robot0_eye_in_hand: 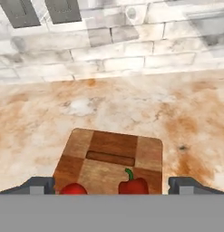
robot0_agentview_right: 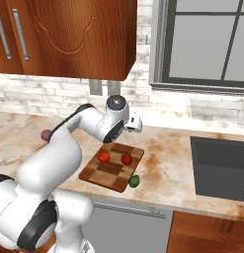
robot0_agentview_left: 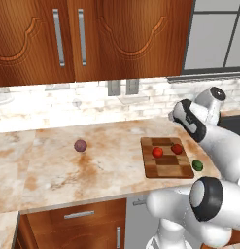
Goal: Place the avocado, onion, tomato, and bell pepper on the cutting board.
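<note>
Bell pepper (robot0_eye_in_hand: 133, 185) stem in hand view, onion (robot0_agentview_left: 80, 145) from left base.

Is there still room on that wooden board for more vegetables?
Yes. The cutting board has its near half bare, and its far strip behind the tomato and bell pepper too. The middle, between them, is tight. The counter between the onion and the board is bare.

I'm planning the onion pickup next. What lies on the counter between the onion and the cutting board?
Nothing: in the left base view the marble counter is bare between the onion and the cutting board.
</note>
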